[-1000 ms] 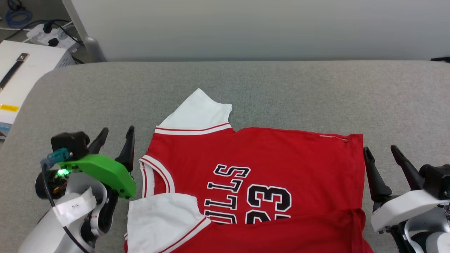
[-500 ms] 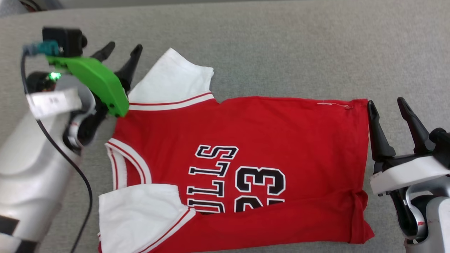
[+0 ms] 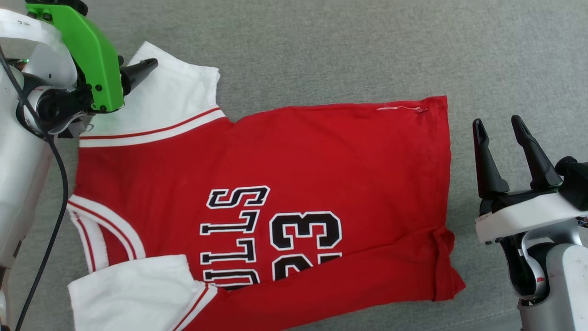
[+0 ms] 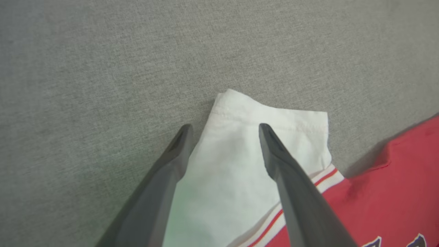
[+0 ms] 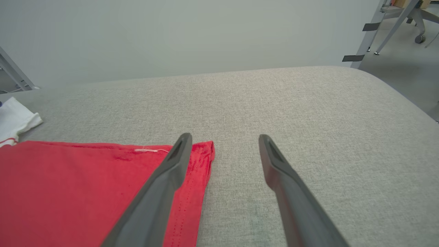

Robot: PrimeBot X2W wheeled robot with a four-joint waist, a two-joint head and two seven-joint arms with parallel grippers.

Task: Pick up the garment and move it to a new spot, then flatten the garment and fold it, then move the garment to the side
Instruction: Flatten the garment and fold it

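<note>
Grey cushion (image 3: 321,46) bears the garment (image 3: 321,161) lying sideways, collar (image 3: 92,225) left, hem (image 3: 448,184) right.

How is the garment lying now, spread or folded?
Partly folded: the garment lies flat on the grey surface, but its near side is turned over, covering part of the lettering.

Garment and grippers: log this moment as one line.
garment: flat on grey surface, near edge folded over lettering | left gripper: open over far white sleeve | right gripper: open beside hem, empty
</note>
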